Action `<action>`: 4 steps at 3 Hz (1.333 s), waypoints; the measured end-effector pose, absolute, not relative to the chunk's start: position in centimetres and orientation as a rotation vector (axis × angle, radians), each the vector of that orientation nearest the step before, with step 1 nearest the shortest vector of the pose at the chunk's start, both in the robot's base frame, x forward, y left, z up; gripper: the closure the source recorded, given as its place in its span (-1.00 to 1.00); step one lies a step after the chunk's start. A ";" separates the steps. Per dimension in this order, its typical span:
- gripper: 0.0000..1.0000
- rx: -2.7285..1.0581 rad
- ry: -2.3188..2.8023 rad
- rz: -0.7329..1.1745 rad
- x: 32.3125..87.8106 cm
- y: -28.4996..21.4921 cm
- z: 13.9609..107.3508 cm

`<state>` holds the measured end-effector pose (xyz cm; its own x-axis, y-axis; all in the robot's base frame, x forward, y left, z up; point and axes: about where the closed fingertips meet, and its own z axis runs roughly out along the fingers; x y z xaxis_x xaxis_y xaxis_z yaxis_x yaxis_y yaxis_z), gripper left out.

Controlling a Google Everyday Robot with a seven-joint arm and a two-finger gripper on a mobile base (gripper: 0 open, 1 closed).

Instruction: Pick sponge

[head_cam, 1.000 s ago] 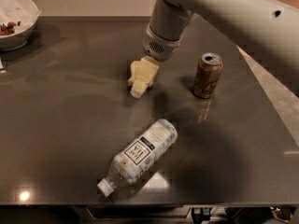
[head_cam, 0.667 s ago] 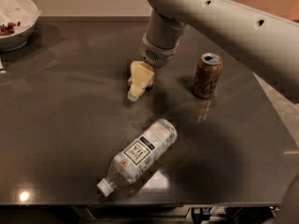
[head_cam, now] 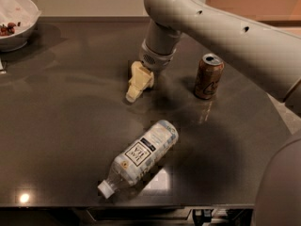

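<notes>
Camera view: the only view, looking down on a dark table [head_cam: 66,126] with the arm [head_cam: 221,29] reaching in from the upper right.
Hand: the hand [head_cam: 132,94] was low over the middle of the table, pointing down and to the left, well left of the can [head_cam: 208,76].
Hand state: I could not tell whether it was open, closed or gripping; its pale parts ran together.
Sponge: the sponge [head_cam: 140,77] was hidden from view, and the pale yellow block right under the wrist was the hand itself; no other such block lay on the table.
Contact with table: whether the sponge rested on the table or was just off it could not be told.
Other things: a clear bottle [head_cam: 138,157] lay on its side nearer the front edge; a white bowl [head_cam: 19,29] stood at the far left corner. Both were well apart from the hand.
Done, by my judgement: the reach was finished and the hand was at the sponge.
Left, by my judgement: a sure grip and a clear lift off the table, neither yet shown.
</notes>
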<state>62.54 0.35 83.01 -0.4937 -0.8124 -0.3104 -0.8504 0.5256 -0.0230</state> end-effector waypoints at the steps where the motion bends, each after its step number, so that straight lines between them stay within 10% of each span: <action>1: -0.66 -1.353 2.508 0.193 63.4 0.5 82.7; 4: 0.76 -1.344 2.484 0.254 63.1 0.4 84.0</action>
